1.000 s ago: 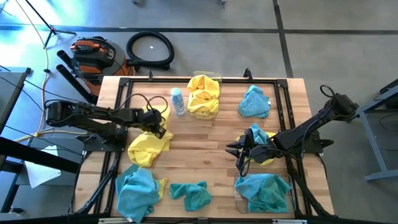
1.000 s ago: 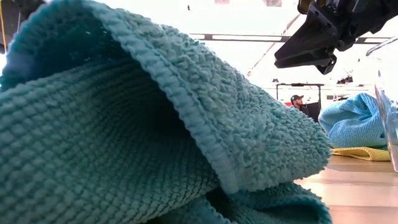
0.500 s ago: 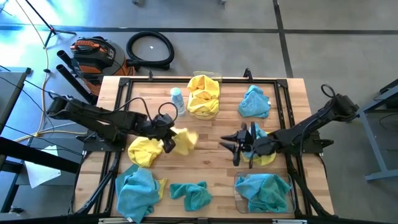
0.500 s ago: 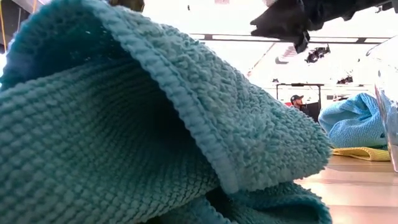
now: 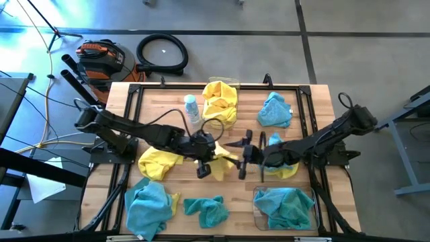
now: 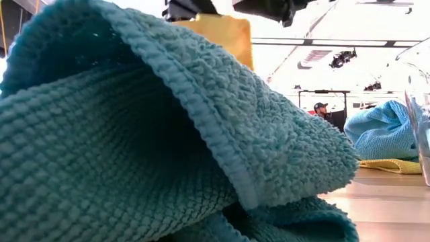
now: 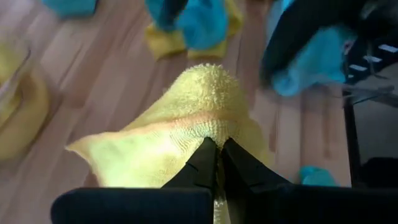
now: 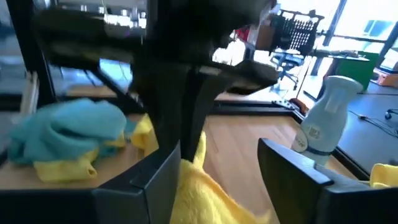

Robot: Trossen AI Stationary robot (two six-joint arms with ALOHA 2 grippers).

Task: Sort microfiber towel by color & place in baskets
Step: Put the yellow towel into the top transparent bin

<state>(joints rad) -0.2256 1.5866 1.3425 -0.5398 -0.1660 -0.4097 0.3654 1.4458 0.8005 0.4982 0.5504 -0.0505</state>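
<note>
Several soft towels remain loose on the wooden tabletop (image 5: pixel 201 191). Left gripper (image 5: pixel 209 159) fingers clamp a bright yellow microfiber towel (image 7: pixel 180 134); right gripper (image 5: pixel 243 154) fingers stand open alongside.

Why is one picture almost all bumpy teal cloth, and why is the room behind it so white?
Low view: a bumpy teal microfiber towel lies right against the camera and fills the picture, and the bright room behind washes out to white. Right wrist view: the other arm's dark parts are smeared. High view: evenly lit, everything sharp.

two dark jointed arms, blk cables, blk 2-finger left claw (image 7: pixel 217 155)
</note>
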